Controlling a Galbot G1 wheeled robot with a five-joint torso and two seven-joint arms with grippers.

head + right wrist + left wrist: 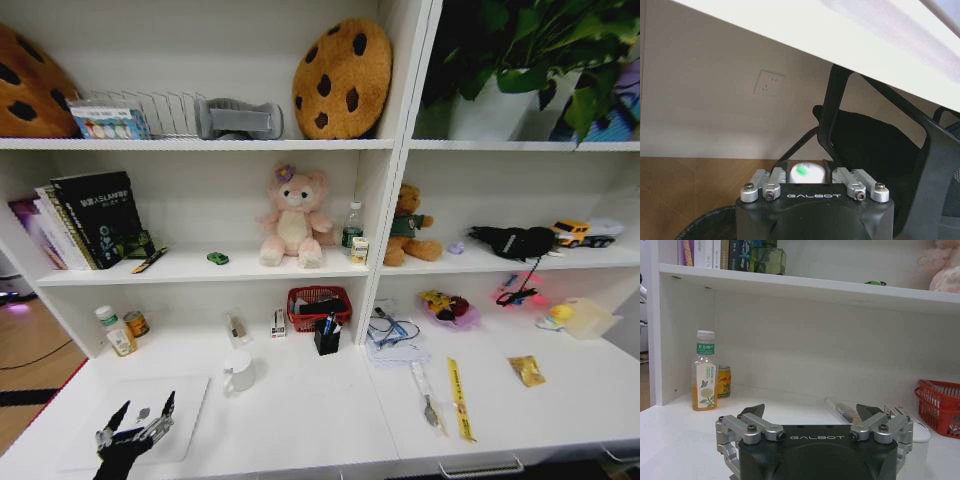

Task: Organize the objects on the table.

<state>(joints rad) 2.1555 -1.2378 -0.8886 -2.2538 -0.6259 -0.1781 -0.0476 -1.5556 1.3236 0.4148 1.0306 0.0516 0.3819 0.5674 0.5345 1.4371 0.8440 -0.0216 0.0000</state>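
Left gripper (139, 420), jaws spread and empty, hovers over my white table (300, 410); its wrist camera reveals a juice bottle (704, 371).

Right gripper (815, 181) pinches a small white object (806, 173) below the tabletop.

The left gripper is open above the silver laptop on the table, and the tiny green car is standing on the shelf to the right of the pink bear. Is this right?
Not quite. In the head view the tiny green car stands to the left of the pink bear, not the right. The rest holds: the left gripper is open above the silver laptop on the table.
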